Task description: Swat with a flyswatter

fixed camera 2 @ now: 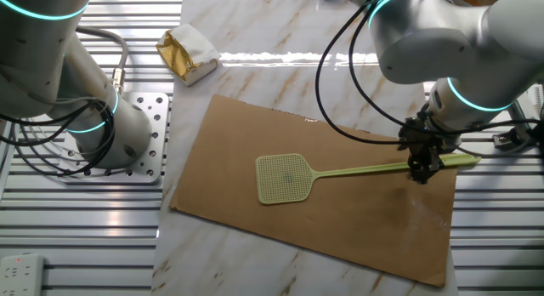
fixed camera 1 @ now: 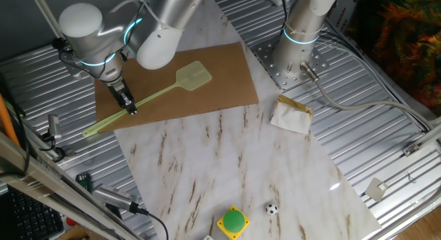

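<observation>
Pale yellow-green flyswatter (fixed camera 2: pixel 340 171) flat on brown board (fixed camera 2: pixel 357 236); tool (fixed camera 2: pixel 422 174) is open over its thin handle, squarish mesh head lying well beyond the tool.

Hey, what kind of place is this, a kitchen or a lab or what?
Most likely a robotics lab: an arm's gripper at a flyswatter on cardboard, a ribbed metal table, and a green push button.

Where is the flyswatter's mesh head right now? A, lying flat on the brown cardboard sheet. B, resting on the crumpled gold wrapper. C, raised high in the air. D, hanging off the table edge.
A: the flyswatter has its mesh head flat on the cardboard sheet, while the gripper is down at the handle.
</observation>
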`<state>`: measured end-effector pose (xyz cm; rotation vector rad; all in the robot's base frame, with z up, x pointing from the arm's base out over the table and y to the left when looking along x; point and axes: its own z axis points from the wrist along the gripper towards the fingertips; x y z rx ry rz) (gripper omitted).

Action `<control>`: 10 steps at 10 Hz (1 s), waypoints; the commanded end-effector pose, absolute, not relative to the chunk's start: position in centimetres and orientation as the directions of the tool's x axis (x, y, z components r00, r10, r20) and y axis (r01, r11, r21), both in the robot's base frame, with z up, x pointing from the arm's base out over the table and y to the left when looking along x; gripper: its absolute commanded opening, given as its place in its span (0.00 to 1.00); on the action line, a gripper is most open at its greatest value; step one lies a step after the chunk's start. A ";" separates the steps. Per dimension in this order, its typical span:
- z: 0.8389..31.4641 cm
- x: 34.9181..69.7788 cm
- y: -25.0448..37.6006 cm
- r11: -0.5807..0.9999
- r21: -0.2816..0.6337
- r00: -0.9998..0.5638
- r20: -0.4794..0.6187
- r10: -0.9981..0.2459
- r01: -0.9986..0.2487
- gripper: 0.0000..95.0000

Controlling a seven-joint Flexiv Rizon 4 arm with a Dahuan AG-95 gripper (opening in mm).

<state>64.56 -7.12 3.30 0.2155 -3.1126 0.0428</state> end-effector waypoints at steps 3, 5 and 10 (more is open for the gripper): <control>7.7 62.6 -5.4 1.000 -0.021 -1.000 -0.021 0.012 0.012 0.60; 9.7 61.4 -4.4 0.998 -0.023 -0.998 -0.023 0.062 0.062 0.60; 9.2 55.9 -3.6 0.998 0.000 -0.996 -0.046 0.071 0.071 0.40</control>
